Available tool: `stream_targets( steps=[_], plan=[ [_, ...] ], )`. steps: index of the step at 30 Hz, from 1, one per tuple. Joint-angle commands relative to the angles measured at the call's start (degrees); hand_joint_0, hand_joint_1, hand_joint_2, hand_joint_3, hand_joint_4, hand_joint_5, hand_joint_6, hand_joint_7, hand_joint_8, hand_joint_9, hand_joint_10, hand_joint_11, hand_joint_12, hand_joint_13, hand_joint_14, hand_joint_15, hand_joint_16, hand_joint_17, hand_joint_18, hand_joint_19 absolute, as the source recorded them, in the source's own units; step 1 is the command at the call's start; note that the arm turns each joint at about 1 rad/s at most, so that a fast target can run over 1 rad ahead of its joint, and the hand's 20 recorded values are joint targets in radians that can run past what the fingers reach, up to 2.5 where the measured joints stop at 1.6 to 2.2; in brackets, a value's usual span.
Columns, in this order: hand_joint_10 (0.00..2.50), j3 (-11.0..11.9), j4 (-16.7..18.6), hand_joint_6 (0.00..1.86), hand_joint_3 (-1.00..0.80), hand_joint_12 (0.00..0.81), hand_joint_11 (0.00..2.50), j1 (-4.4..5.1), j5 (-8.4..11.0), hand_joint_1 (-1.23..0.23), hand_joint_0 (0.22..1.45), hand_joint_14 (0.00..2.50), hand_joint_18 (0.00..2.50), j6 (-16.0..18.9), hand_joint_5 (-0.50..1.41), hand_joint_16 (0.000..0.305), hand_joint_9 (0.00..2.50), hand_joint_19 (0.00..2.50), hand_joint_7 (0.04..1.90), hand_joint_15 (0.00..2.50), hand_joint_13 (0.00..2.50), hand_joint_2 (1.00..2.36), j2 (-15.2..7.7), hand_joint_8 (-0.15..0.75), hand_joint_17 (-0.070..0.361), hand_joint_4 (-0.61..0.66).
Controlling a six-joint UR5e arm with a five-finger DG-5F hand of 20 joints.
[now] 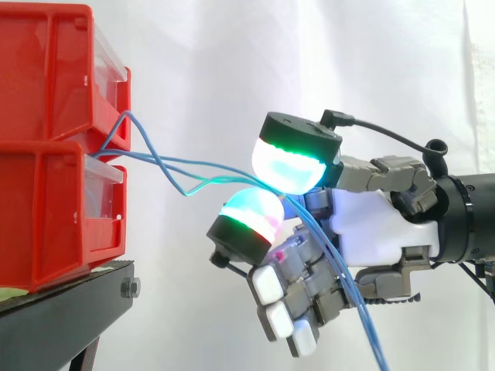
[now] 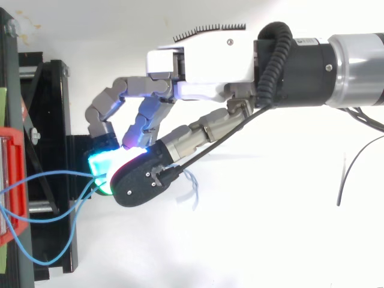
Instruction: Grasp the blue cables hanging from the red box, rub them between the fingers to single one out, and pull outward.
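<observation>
Thin blue cables [image 1: 165,165] [image 2: 60,173] come out at the right-hand front of the stacked red boxes, where the upper red box [image 1: 54,73] meets the lower red box [image 1: 46,216]. Near the boxes they loop loosely and cross one another. They then run rightward close together, in mid-air and fairly level, to the hand [image 1: 375,224], where they are pinched between two fingertips [image 1: 290,166]. Past the pinch the strands slope down to the right, hanging slack side by side.
</observation>
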Motion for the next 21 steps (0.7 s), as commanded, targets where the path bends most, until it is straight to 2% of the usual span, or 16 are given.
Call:
stream_targets(
  steps=[1,6,7,10,12,18,21],
  plan=[
    [0.01,0.0,-5.1,0.81,-0.3,0.371,0.36,0.06,-1.02,-0.63,0.53,0.02,0.7,2.5,-0.11,0.047,0.97,0.66,1.15,0.61,0.85,1.01,0.0,0.244,0.105,0.06],
    [0.01,0.0,-11.4,0.82,-0.29,0.364,0.37,0.15,-4.36,-0.66,0.55,0.02,0.71,8.0,-0.11,0.045,0.98,0.67,1.15,0.61,0.85,1.01,0.0,0.245,0.102,0.08],
    [0.01,0.0,-13.8,0.83,-0.29,0.363,0.37,0.06,-5.59,-0.67,0.55,0.02,0.71,9.5,-0.11,0.045,0.98,0.67,1.15,0.6,0.85,1.01,0.0,0.248,0.102,0.08],
    [0.01,0.0,-17.3,0.83,-0.29,0.363,0.38,-0.21,-7.17,-0.68,0.56,0.02,0.71,10.3,-0.11,0.045,0.98,0.67,1.15,0.61,0.85,1.01,0.1,0.247,0.101,0.08],
    [0.01,0.0,-19.2,0.84,-0.29,0.363,0.39,-0.47,-7.26,-0.69,0.56,0.02,0.71,10.4,-0.12,0.045,0.98,0.67,1.17,0.61,0.86,1.01,0.7,0.253,0.1,0.09],
    [0.01,0.0,-21.0,0.86,-0.3,0.363,0.42,-0.47,-6.82,-0.76,0.58,0.02,0.72,10.2,-0.14,0.044,0.96,0.66,1.13,0.62,0.85,1.01,2.5,0.26,0.1,0.11],
    [0.01,0.0,-21.0,0.87,-0.35,0.36,0.44,-0.47,-6.56,-0.78,0.58,0.02,0.72,10.3,-0.14,0.044,0.96,0.65,1.11,0.62,0.85,1.01,2.6,0.262,0.099,0.11]
  ],
)
